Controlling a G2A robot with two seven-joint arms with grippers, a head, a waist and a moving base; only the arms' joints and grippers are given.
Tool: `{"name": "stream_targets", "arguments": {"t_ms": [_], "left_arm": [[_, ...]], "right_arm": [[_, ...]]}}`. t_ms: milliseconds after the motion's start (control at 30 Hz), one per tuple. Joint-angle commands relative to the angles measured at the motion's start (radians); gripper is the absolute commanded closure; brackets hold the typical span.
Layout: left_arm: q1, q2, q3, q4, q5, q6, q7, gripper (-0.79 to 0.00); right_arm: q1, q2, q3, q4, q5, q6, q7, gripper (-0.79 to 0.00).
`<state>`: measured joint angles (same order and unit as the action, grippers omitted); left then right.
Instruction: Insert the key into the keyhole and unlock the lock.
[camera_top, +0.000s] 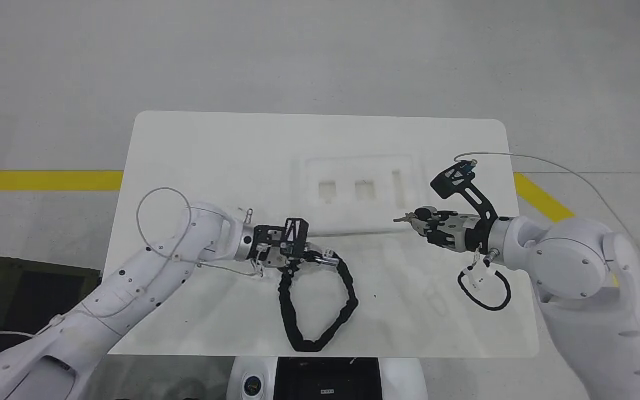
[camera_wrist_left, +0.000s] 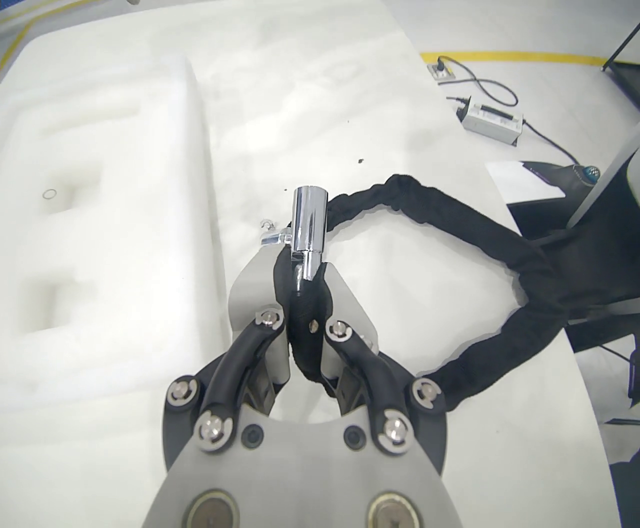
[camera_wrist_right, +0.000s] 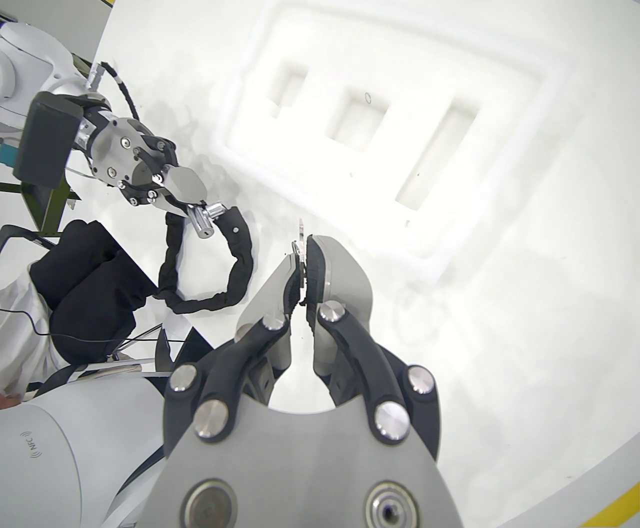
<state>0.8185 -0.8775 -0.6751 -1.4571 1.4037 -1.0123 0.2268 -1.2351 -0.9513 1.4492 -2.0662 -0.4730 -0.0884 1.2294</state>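
Right wrist view: the right gripper (camera_wrist_right: 301, 262) is pinched nearly closed on the key (camera_wrist_right: 301, 232), whose thin blade pokes out edge-on past the pads. Farther off, the left gripper (camera_wrist_right: 172, 187) holds the chain (camera_wrist_right: 237, 270) just behind the chrome lock (camera_wrist_right: 202, 222). The keyhole (camera_wrist_right: 205, 233) shows as a dark spot on the cylinder's end face, turned roughly this way.

The key looks light, stiff and thin. It will likely twist between the pads under any side load, so a grip on its head seems best.

Left wrist view: the left gripper's jaws are narrow, clamped on the chain's black fabric sleeve and not on metal. The lock (camera_wrist_left: 309, 225) stands just beyond the fingertips, free of the pads. The sleeve is soft and the chrome smooth, so the lock may well swivel or give way when pushed. A hold on the cylinder body itself would be firmer, though slippery. The chain looks heavy and limp.

Top view: the lock (camera_top: 322, 256) sits near the front middle of the table (camera_top: 200, 150), with the chain's loop slack on the surface towards the robot. The key is well apart to the right, and a foam tray (camera_top: 365, 165) lies behind, between the two.
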Motion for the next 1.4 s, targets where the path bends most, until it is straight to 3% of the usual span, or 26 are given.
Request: {"name": "stream_targets", "arguments": {"t_ms": [0, 433, 700, 1000, 1367], "left_arm": [[0.015, 0.007, -0.009, 0.013, 0.021, 0.000, 0.106, 0.000], [0.058, 0.009, -0.002, 0.136, 0.201, 0.062, 0.643, 0.000], [0.041, 0.002, 0.082, 0.160, 0.172, 0.205, 0.786, 0.000], [-0.042, 0.014, 0.211, 0.193, 0.126, 0.306, 0.887, 0.000], [-0.144, 0.031, 0.403, 0.208, 0.053, 0.413, 0.994, 0.000]], "right_arm": [[0.000, 0.000, 0.000, 0.000, 0.000, 0.000, 0.000, 0.000], [-0.018, 0.004, 0.000, 0.009, 0.076, -0.056, -0.053, 0.000], [-0.023, 0.009, 0.008, 0.015, 0.175, -0.117, -0.058, 0.000], [-0.018, 0.015, 0.008, 0.021, 0.274, -0.207, -0.066, 0.000], [0.008, 0.017, -0.050, 0.024, 0.278, -0.425, -0.119, 0.000]]}}
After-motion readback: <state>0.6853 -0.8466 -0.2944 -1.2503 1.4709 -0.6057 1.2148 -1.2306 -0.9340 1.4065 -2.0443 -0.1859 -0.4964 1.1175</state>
